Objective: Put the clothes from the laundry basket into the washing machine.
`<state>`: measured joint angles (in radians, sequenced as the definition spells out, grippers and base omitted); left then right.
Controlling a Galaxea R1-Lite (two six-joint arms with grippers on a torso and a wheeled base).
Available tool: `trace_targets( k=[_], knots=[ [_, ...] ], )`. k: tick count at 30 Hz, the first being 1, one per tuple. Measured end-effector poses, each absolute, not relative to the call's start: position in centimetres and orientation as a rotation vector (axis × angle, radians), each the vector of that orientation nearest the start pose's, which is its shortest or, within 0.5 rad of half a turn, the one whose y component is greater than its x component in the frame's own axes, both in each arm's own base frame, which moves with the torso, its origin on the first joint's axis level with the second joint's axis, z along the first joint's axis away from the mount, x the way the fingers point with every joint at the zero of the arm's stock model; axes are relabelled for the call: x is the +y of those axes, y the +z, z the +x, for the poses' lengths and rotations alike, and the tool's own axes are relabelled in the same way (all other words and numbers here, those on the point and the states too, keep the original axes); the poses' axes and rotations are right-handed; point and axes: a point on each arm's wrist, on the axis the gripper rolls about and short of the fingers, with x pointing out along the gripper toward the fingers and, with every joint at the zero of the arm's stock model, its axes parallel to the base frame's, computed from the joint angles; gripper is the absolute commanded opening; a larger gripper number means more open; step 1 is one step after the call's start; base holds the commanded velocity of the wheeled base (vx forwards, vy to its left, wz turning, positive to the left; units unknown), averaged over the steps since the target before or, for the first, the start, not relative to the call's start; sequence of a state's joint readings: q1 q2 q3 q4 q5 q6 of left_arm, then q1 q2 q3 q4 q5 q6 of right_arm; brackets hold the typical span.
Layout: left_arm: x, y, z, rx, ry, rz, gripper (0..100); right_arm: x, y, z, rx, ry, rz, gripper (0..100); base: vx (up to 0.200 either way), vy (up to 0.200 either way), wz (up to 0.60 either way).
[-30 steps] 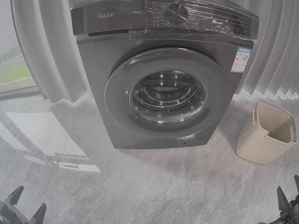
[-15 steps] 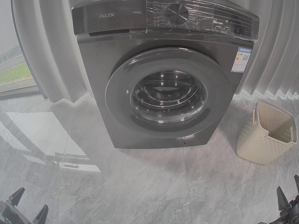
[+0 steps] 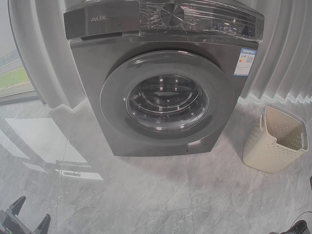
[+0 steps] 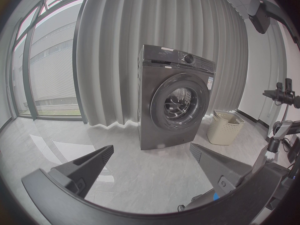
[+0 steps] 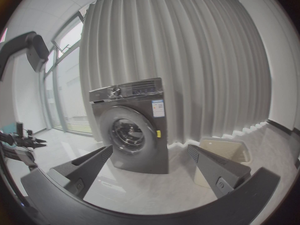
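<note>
The grey washing machine [image 3: 167,104] stands ahead against the curtain, its round glass door shut. Through the glass I see the bare metal drum. The cream perforated laundry basket [image 3: 276,143] sits on the floor to the machine's right; its inner walls are bare and no clothes rise above its rim. My left gripper [image 3: 34,208] hangs low at the near left, open and holding nothing. The left wrist view shows the left gripper [image 4: 151,148] open, with the machine [image 4: 179,102] and basket [image 4: 225,127] well beyond. My right gripper [image 5: 150,149] is open too, far from the machine [image 5: 128,135] and basket [image 5: 225,150].
A pleated white curtain [image 3: 286,49] runs behind the machine and basket. A floor-length window [image 3: 13,75] is at the far left. Glossy grey floor tiles [image 3: 146,192] stretch between me and the machine.
The head camera has moved, so the whole picture has slid a little left. The right gripper's fingertips have dropped out of the head view's lower right corner. The left gripper stays put.
</note>
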<state>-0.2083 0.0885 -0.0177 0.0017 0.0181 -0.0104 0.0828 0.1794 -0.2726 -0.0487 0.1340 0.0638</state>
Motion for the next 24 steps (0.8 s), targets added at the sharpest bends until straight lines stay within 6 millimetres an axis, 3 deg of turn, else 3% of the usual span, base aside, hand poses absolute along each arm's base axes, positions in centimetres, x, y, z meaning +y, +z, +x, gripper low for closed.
trace_targets(
  k=[4,11,15,24],
  knots=[
    [0.4,8.2,-1.7,0.074,-0.190,-0.002,100,0.3,18.2,-0.7,-0.085,0.346,0.077,100,0.000,0.000,0.00],
    [0.4,8.2,-1.6,0.074,-0.190,-0.003,100,1.9,20.7,4.8,0.025,0.536,0.098,100,0.200,0.000,0.00],
    [0.4,8.2,-1.6,0.074,-0.190,-0.002,100,3.6,21.3,8.4,0.083,0.623,0.106,100,0.200,0.000,0.00],
    [0.4,8.2,-1.6,0.074,-0.190,-0.002,100,9.0,20.7,17.2,0.217,0.739,0.153,100,0.000,0.000,0.00]
  ],
)
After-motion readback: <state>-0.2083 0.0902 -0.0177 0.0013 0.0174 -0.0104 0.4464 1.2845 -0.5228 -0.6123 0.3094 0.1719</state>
